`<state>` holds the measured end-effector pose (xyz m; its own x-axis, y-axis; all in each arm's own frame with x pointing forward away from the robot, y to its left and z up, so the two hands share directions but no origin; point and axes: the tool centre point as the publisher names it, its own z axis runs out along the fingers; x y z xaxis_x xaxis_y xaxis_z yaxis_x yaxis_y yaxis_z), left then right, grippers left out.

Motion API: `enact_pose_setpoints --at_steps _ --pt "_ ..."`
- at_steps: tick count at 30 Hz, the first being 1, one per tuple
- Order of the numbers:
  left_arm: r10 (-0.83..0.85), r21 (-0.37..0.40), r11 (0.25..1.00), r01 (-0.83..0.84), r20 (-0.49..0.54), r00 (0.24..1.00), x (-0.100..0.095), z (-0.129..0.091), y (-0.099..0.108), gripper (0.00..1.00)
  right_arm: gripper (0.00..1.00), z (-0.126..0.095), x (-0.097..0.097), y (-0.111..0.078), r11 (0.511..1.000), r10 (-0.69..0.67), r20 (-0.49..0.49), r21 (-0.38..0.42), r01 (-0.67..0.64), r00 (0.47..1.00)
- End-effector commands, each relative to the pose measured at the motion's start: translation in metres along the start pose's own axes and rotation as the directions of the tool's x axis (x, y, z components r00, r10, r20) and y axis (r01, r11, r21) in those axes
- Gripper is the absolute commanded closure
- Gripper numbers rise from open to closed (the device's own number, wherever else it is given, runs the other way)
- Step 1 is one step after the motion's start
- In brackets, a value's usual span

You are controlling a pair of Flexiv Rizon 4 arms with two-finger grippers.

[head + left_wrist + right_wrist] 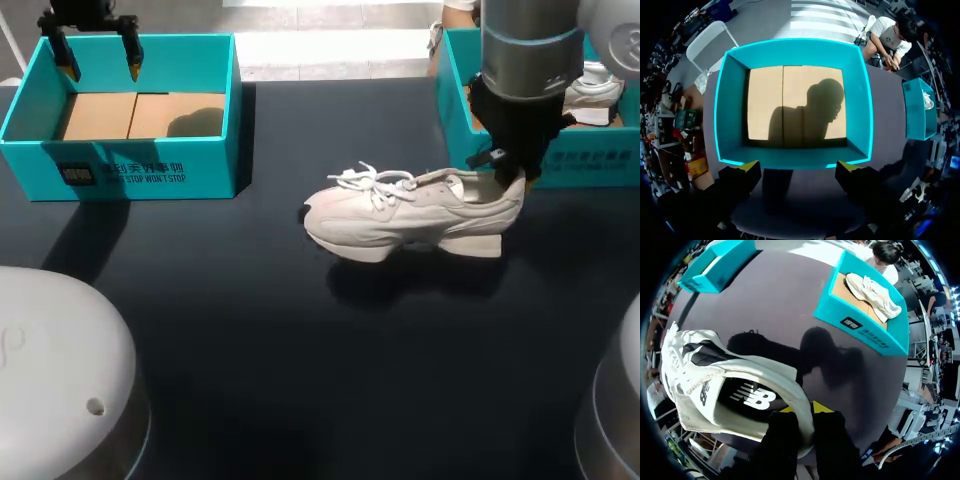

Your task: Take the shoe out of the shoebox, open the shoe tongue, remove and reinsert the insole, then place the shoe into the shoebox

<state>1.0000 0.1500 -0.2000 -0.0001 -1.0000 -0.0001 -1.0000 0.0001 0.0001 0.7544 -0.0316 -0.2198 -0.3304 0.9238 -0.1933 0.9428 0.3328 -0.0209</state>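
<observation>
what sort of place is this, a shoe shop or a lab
Probably a robotics lab bench, not a shop: a dark table, the left gripper hanging open over an empty teal shoebox, and the right gripper clamped on a white shoe at its heel.

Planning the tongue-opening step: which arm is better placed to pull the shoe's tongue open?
Left, probably. The right pincer is shut on the shoe at its heel; the left pincer hangs open above the left shoebox, free though far off.

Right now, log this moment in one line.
right gripper: shut on shoe heel | shoe: unboxed, over table | left gripper: open, above left shoebox
</observation>
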Motion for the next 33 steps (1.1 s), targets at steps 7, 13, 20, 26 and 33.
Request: enact_pose_setpoints --at_steps 7,13,20,26,33 --pt "0.0 0.0 1.0 0.0 0.0 1.0 0.0 0.0 0.0 0.0 1.0 0.05 0.042 -0.005 0.999 0.041 0.038 -0.034 -0.039 0.998" --pt "0.0 0.0 1.0 0.0 0.0 1.0 0.0 0.0 0.0 0.0 1.0 0.081 0.052 -0.002 0.999 0.034 0.021 -0.026 -0.033 0.999" --pt "0.0 0.0 1.0 0.0 0.0 1.0 0.0 0.0 0.0 0.0 1.0 0.108 0.063 -0.003 1.0 0.02 0.076 -0.011 -0.019 0.997" --pt "0.0 0.0 1.0 0.0 0.0 1.0 0.0 0.0 0.0 0.0 1.0 0.128 0.063 0.004 1.0 0.016 0.091 0.006 -0.017 0.996" --pt "0.0 0.0 1.0 0.0 0.0 1.0 0.0 0.0 0.0 0.0 0.0 0.13 0.059 0.01 0.999 0.027 0.073 0.04 -0.03 0.997"
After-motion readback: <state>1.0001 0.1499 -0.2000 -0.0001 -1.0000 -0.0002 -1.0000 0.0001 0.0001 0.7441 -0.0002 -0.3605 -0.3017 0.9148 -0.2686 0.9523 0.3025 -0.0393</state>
